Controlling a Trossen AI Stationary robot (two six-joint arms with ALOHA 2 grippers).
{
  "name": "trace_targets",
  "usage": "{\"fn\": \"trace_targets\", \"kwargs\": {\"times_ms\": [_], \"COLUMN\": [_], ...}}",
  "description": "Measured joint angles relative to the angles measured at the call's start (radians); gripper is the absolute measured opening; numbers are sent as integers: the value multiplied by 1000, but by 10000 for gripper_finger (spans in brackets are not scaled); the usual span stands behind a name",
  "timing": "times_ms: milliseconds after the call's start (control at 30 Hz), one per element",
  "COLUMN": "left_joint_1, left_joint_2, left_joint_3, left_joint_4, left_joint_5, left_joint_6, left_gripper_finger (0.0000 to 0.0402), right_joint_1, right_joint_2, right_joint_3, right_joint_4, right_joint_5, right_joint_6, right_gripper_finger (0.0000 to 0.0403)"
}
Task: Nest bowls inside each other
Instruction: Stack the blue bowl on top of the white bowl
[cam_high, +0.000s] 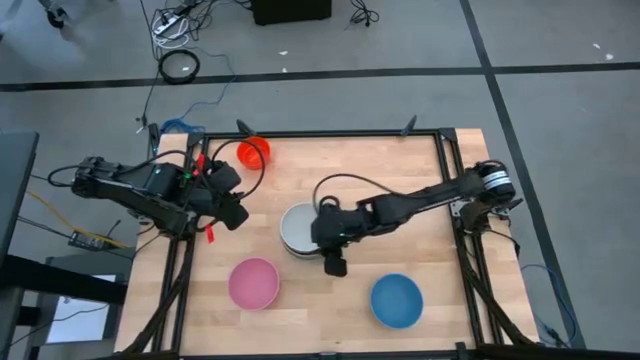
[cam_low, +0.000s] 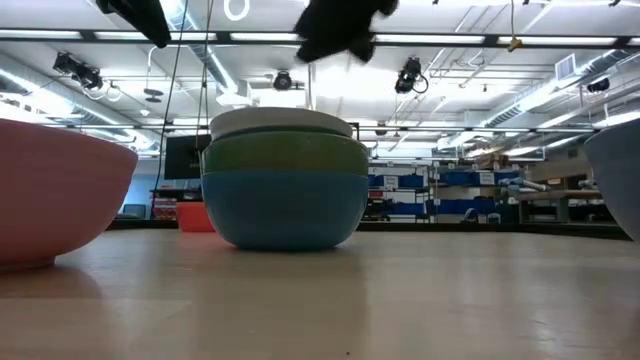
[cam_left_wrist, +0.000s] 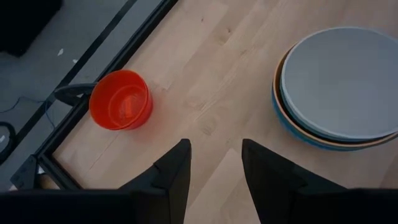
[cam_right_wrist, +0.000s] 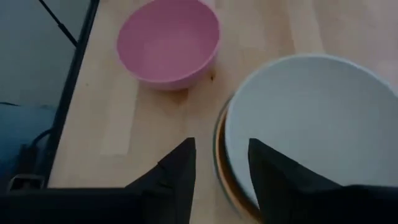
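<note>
From above: one stack of bowls (cam_high: 299, 230) mid-table, one red bowl (cam_high: 254, 153), one pink bowl (cam_high: 254, 283), one blue bowl (cam_high: 397, 300). Right gripper (cam_high: 334, 262) beside stack, open, empty. Left gripper (cam_left_wrist: 214, 171) open, empty, near red bowl.

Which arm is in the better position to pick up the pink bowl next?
The right arm, probably. The right gripper is open beside the stack of bowls, with the pink bowl close by. The left gripper is also open, but sits nearer the red bowl.
</note>
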Motion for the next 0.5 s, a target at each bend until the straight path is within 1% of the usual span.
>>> {"fn": "trace_targets", "kwargs": {"times_ms": [133,300,400,500], "left_joint_1": [0,0,0,0], "left_joint_2": [0,0,0,0], "left_joint_3": [0,0,0,0], "left_joint_4": [0,0,0,0], "left_joint_5": [1,3,4,4], "left_joint_6": [0,0,0,0], "left_gripper_finger": [152,152,152,152], "right_joint_1": [49,140,201,263], "right_joint_2": [-100,-184,-208,-210], "right_joint_3": [1,1,1,0], "right_joint_4": [-189,-403,-495,-553], "right_joint_5": [78,132,123,62], "right_joint_6": [83,242,341,404], "right_gripper_finger": [133,132,132,132]}}
